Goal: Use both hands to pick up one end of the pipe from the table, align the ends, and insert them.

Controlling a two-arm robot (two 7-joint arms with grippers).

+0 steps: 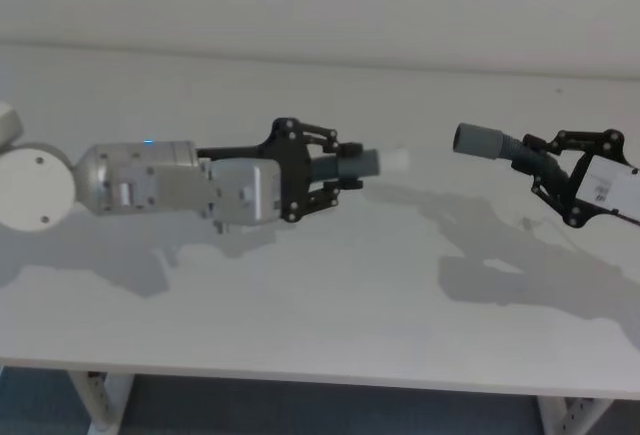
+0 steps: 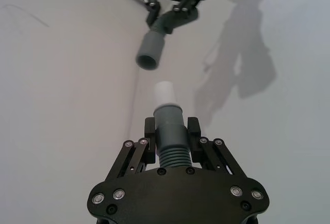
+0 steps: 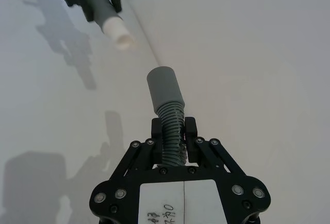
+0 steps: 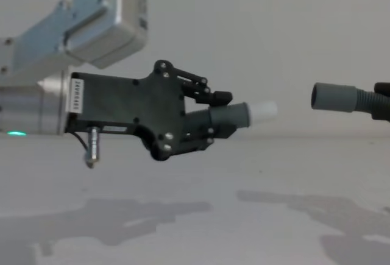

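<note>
So the big whitish table (image 1: 300,315) has both pipe parts lifted off it, and you can see the shadows (image 1: 520,280) lying on the surface underneath. The silver left arm (image 1: 140,180) reaches in from the robot's left, roughly level across the table.

The left gripper (image 1: 345,167) is pinching the short hose piece (image 2: 172,154) by its smooth grey collar, with 1 finger on each side, right in front of the ribbed part. That piece's long axis runs left to right, and its white tip (image 4: 262,109) pokes out past the fingers, pointing toward the robot's right.

The right gripper (image 1: 537,163) comes in from the robot's right and is clamped on the ribs of the longer hose piece (image 3: 171,126), just behind the wide socket cuff (image 3: 164,87). The cuff's open mouth faces the robot's left, toward the tip. The rest of that hose is hidden behind the gripper.

About the socket: the tip is outside it, with a clear gap between the 2 ends. In the chest view the cuff (image 4: 334,97) sits a bit higher than the tip, and in the left wrist view the cuff mouth (image 2: 147,62) is slightly off the tip's line.
</note>
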